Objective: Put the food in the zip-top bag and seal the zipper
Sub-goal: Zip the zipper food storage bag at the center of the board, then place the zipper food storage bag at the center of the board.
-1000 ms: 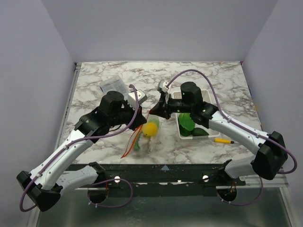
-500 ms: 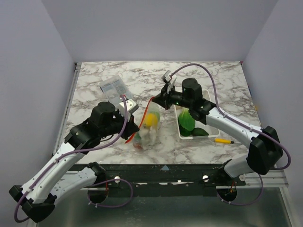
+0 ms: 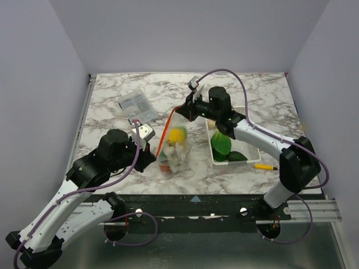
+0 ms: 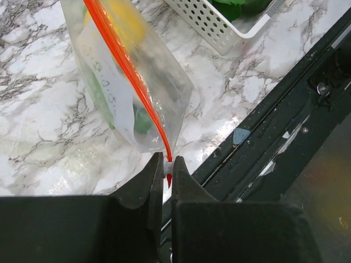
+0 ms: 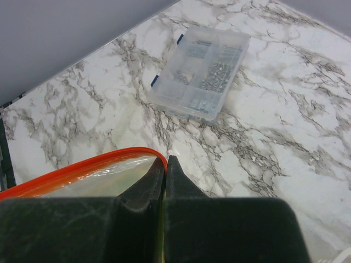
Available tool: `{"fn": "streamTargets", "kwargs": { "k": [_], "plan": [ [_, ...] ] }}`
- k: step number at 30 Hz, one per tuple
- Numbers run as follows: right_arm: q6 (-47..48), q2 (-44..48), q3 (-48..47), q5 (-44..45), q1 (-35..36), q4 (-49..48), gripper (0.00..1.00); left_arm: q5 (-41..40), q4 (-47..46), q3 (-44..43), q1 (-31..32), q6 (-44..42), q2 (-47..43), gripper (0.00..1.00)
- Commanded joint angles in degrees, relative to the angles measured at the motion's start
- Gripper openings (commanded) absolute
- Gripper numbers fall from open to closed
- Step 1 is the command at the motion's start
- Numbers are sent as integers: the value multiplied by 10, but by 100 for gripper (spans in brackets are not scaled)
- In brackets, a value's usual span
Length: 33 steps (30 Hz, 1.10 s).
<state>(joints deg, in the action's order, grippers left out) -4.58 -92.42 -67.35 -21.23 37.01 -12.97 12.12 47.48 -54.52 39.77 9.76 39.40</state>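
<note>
Left claw (image 4: 167, 169): we see it pinching one zipper (image 4: 124, 69) end.
Right claw (image 5: 166, 163): pinching the far end.
Zip-top bag (image 4: 162, 87): food (image 3: 178, 135) inside.

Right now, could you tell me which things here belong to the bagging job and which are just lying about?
Part of the job: zip-top bag; zipper, pinched at its ends by left gripper and right gripper; yellow food inside the bag; green food, not yet bagged.
Lying about: white basket; yellow pen; clear plastic box.
</note>
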Motion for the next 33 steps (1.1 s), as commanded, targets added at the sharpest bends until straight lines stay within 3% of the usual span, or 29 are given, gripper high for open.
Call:
{"fn": "streamTargets", "kwargs": {
  "k": [1,7,13,16,23,30,33],
  "plan": [
    [-8,-21,-35,32,-21,-44,0,-7,58,-10,4,11,-8,0],
    [-1,-22,-44,24,-22,-25,0,-39,67,-26,4,15,1,1],
    [1,46,6,-11,-21,13,0,-116,52,-52,4,14,2,42],
    [-16,88,18,-48,-20,50,0,-139,26,-80,4,6,1,54],
    [-47,143,6,-107,23,180,0,-158,-28,-129,3,-7,2,61],
    [-96,205,15,-147,72,200,0,-171,-38,-137,3,-8,-14,61],
    [-113,238,14,-119,72,233,0,-177,-28,-136,3,-7,-26,61]
  ]
}}
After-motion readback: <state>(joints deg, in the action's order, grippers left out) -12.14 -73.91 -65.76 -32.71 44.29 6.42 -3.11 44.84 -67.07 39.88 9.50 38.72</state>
